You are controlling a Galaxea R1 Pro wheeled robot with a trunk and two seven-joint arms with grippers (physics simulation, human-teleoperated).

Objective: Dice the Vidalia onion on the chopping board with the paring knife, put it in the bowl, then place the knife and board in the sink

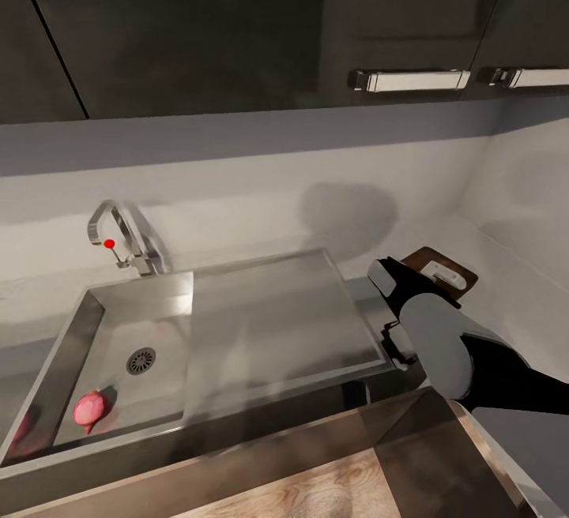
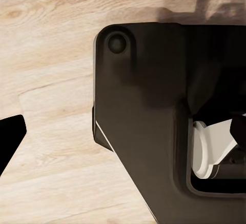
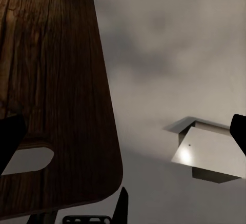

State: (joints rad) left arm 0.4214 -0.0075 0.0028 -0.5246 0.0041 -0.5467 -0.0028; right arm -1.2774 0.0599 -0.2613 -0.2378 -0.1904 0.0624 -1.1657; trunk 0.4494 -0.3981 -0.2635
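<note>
The Vidalia onion (image 1: 90, 409), pinkish, lies in the near left corner of the sink (image 1: 269, 320), beside the round drain (image 1: 141, 360). The tap (image 1: 126, 238) with its red dot stands behind the basin. The chopping board (image 1: 462, 265) lies on the countertop (image 1: 261, 218) right of the drainboard. In the right wrist view the board (image 3: 56, 90) shows its handle slot. My right gripper (image 3: 123, 137) hangs open over the board's slotted end, holding nothing. My left gripper (image 2: 123, 131) is open down by my dark base. The paring knife and the bowl are out of view.
Dark upper cabinets with bar handles (image 1: 411, 80) hang over the counter. A wall closes the counter at the right. Wooden floor (image 2: 51, 55) lies under my left gripper.
</note>
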